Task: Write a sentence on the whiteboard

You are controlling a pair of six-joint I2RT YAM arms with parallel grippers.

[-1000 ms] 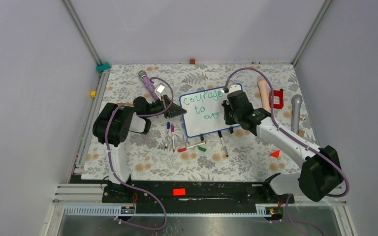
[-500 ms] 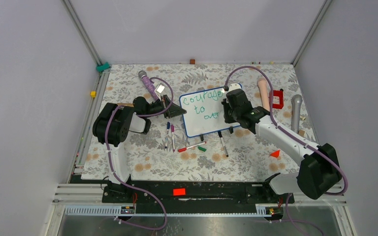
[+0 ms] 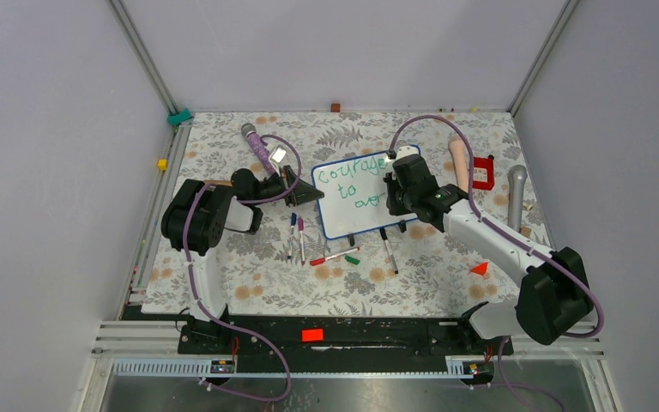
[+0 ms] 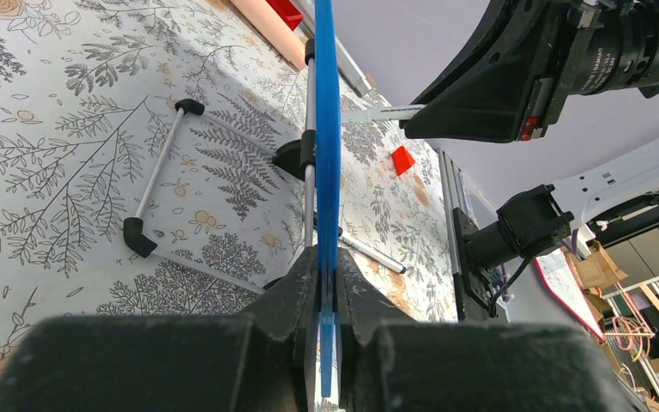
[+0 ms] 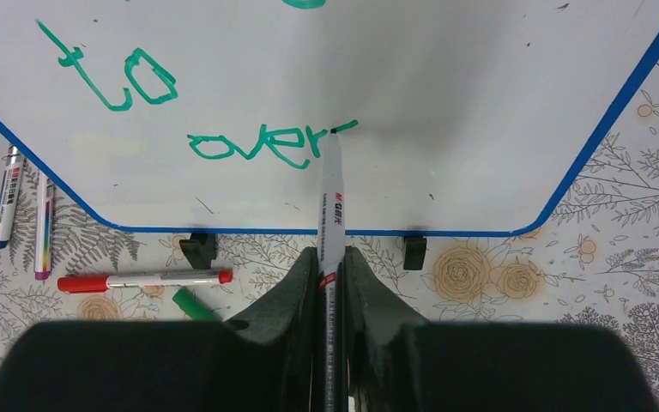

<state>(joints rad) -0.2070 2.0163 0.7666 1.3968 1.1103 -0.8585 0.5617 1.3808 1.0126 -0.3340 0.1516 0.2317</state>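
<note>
Whiteboard (image 3: 343, 220), seemingly tilted, on floral mat (image 3: 249, 283), pale walls (image 3: 51, 129)

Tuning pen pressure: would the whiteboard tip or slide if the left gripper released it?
Probably tips back: the whiteboard rests on a thin wire stand with small feet. Likely light yet stiff, a thin framed panel. The marker pressing its face could shove it.
</note>
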